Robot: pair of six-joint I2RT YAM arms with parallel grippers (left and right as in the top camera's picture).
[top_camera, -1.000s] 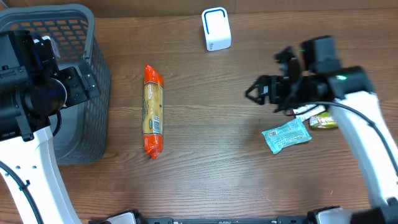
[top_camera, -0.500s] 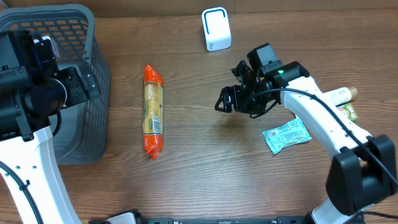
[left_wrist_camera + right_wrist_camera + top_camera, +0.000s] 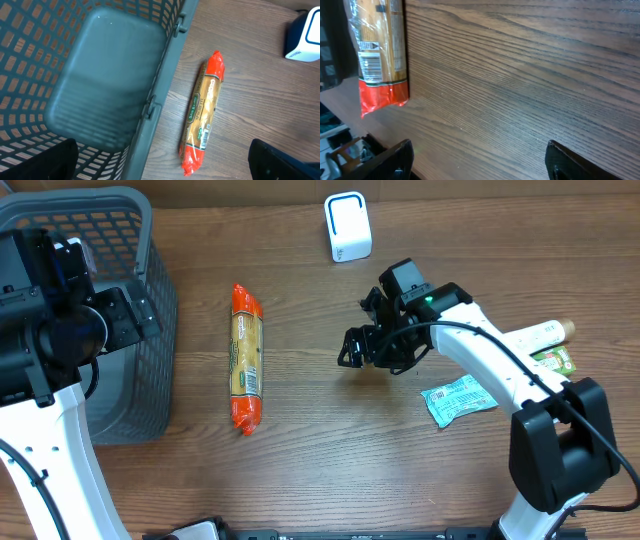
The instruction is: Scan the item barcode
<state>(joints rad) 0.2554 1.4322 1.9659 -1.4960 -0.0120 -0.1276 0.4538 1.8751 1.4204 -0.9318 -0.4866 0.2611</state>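
Item: long yellow plastic-wrapped packet, orange ends (image 3: 246,368); flat on wooden worktop (image 3: 330,460), barcode (image 3: 369,67) up. Right jaws open, empty, near packet. Left jaws open, empty. Step: reach for pickup. Next: straddle packet, close.

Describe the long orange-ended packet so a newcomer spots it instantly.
Start at the grey mesh basket. Just right of it in the overhead view lies a long tube-shaped packet. Orange ends and a yellow middle set it apart from the smaller teal pouch.
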